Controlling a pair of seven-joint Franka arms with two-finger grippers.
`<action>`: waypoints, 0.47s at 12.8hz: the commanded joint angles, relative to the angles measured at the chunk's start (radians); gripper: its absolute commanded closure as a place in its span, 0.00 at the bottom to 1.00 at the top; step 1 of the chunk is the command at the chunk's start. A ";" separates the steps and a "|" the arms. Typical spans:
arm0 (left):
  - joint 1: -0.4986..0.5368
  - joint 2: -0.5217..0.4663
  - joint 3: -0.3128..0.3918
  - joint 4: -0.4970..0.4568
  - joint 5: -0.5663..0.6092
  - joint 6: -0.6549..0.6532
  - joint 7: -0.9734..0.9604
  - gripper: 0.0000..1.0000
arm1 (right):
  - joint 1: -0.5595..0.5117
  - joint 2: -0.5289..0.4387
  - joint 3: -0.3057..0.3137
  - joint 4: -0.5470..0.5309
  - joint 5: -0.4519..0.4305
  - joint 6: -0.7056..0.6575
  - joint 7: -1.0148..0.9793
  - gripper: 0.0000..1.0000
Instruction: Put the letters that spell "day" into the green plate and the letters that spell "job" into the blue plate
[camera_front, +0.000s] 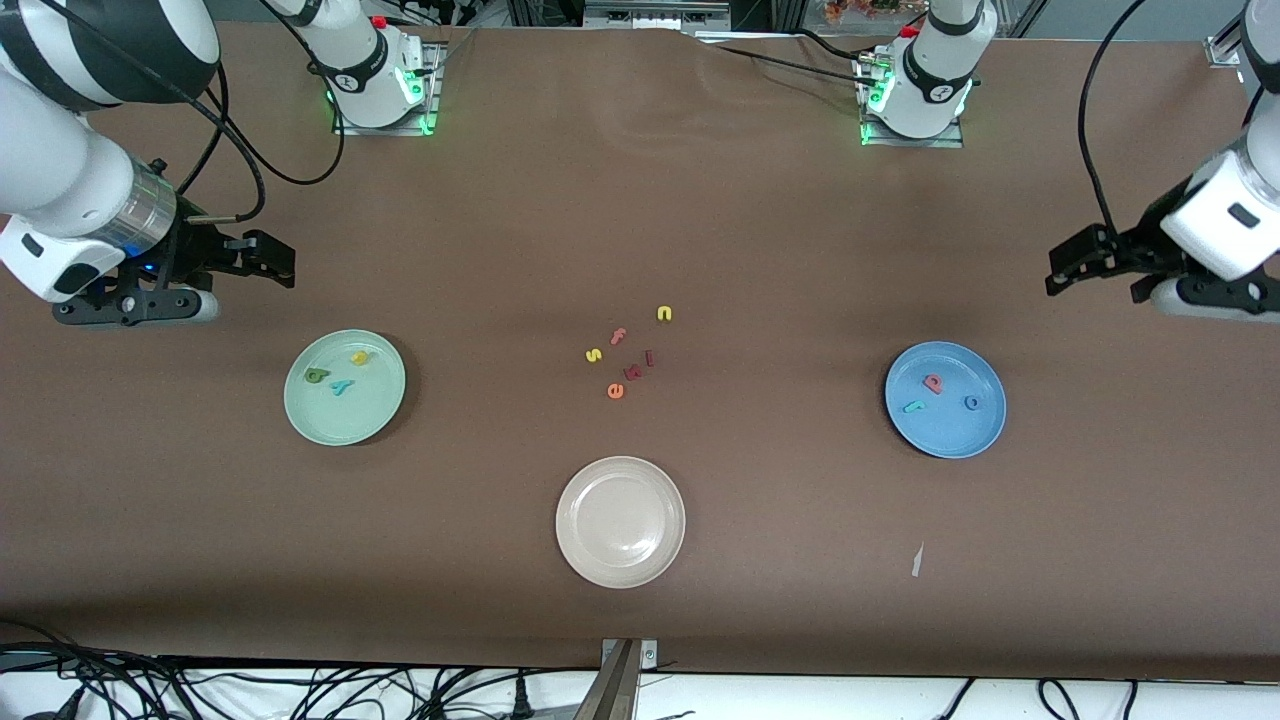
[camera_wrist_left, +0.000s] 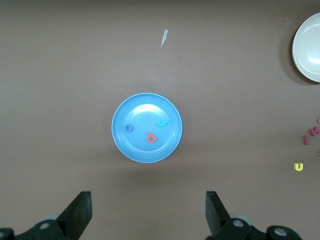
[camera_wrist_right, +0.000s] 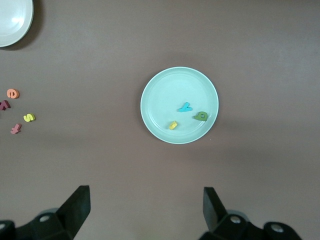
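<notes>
The green plate (camera_front: 360, 415) lies toward the right arm's end of the table. In it rest an olive letter (camera_front: 316, 376), a yellow letter (camera_front: 360, 357) and a teal y (camera_front: 343, 386). The blue plate (camera_front: 950, 435) lies toward the left arm's end and holds a pink letter (camera_front: 933, 383), a blue o (camera_front: 972, 403) and a teal hook (camera_front: 913, 407). My right gripper (camera_front: 270, 258) hovers open and empty over bare table beside the green plate (camera_wrist_right: 170, 90). My left gripper (camera_front: 1075, 262) hovers open and empty beside the blue plate (camera_wrist_left: 142, 107).
A beige plate (camera_front: 620, 560) sits near the front camera, mid-table. Loose letters lie in the middle: a yellow n (camera_front: 664, 314), a yellow s (camera_front: 593, 355), a pink f (camera_front: 618, 336), an orange e (camera_front: 615, 391) and dark red pieces (camera_front: 640, 365). A white scrap (camera_front: 916, 560) lies nearer the camera than the blue plate.
</notes>
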 joint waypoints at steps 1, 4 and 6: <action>-0.023 -0.053 0.024 -0.064 -0.001 0.037 -0.005 0.00 | -0.004 0.004 0.002 0.032 -0.017 -0.029 -0.042 0.00; -0.017 -0.024 0.021 -0.021 -0.001 0.024 -0.001 0.00 | -0.002 0.006 0.002 0.032 -0.017 -0.029 -0.045 0.00; -0.017 -0.023 0.018 -0.020 0.000 0.009 -0.002 0.00 | -0.004 0.006 0.002 0.032 -0.017 -0.029 -0.046 0.00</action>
